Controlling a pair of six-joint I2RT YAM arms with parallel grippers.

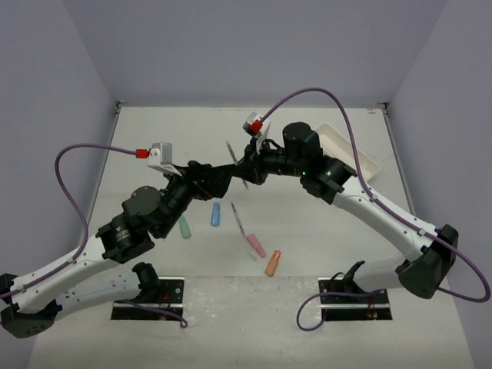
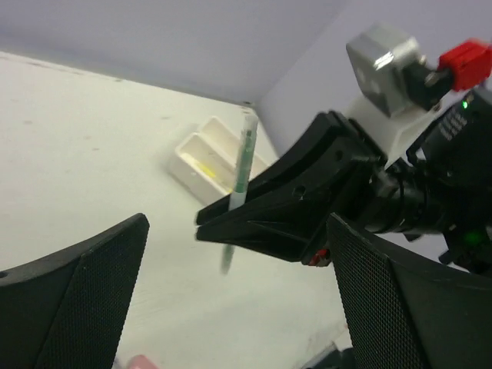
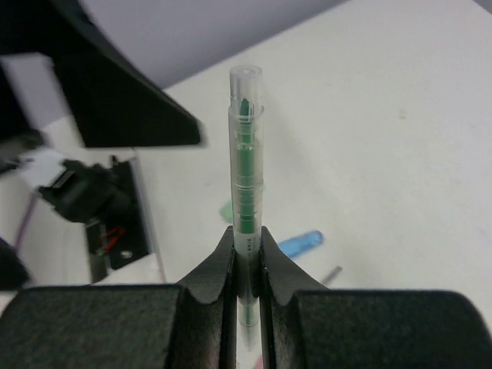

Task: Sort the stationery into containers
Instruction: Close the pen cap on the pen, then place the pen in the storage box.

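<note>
Right gripper (image 3: pixel 247 244): both fingers are pressed onto the lower barrel of the green pen (image 3: pixel 246 154), a firm pinch. The pen has a clear body with a green core and a clear cap at the top. In the left wrist view it stands nearly upright, sticking out above and below the jaws.

Position: I see the pen held in the air above the middle of the table (image 1: pixel 154 138), at the far side of the loose pieces. It is well apart from the white tray (image 1: pixel 346 146), which sits at the far right with the right arm's forearm over its near end. The tray's two long compartments show in the left wrist view.

Left gripper (image 1: pixel 223 175): its fingers (image 2: pixel 84 292) are spread wide with nothing between them. It points at the right gripper, and the tips are close in the top view. I see no contact with the pen.

Lying on the table, nearer the bases:
- green marker (image 1: pixel 184 226)
- blue marker (image 1: pixel 216 214)
- thin pen (image 1: pixel 239 221), just right of the blue marker
- pink marker (image 1: pixel 255 245)
- orange marker (image 1: pixel 273 263), nearest the bases

All five lie apart from each other and outside the tray.
</note>
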